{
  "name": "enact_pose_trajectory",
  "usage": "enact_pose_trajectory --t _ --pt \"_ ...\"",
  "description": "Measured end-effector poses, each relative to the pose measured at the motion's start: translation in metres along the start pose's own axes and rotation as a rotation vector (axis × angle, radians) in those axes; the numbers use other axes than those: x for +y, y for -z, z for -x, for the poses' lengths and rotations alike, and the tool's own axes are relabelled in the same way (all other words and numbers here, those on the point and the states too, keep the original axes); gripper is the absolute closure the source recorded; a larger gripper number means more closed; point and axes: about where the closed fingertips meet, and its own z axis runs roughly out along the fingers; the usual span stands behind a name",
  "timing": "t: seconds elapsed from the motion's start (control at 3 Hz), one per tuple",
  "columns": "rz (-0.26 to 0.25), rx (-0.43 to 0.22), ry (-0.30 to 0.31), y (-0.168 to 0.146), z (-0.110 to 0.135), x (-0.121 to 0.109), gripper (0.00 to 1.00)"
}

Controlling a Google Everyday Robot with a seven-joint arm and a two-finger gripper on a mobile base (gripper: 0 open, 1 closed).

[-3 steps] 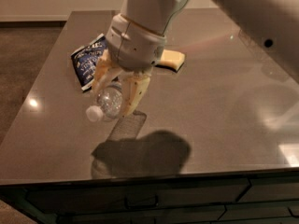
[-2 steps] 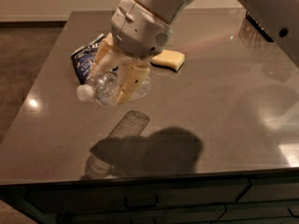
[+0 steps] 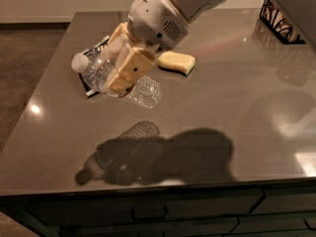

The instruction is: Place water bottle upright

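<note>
Hand (image 3: pixel 120 65) is clamped around the bottle (image 3: pixel 95 69), holding it above the surface (image 3: pixel 227 88), tilted with the cap up-left. Looks mid-carry to me. Next it needs rotating base-down, then lowering gently.

Glossy grey table (image 3: pixel 59 147) — brown carpet (image 3: pixel 19 58), pale wall (image 3: pixel 49 1).

- Cream two-finger gripper (image 3: pixel 112 69), at ten o'clock, hides the label of the clear ribbed plastic water bottle (image 3: pixel 144 91) it clamps.
- Dark blue snack bag (image 3: pixel 98 43) behind: mostly hidden.
</note>
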Motion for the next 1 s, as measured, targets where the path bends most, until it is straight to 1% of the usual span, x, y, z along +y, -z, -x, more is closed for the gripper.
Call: enact_pose_trajectory --t 0.33,0.67,1.0 --pt "-0.085 -0.102 -0.147 0.007 -0.002 -0.014 1.0" --pt "-0.172 -0.211 -0.249 0.016 -0.009 -0.025 1.0" --pt "-0.243 -0.327 -0.323 0.024 -0.024 -0.034 1.0"
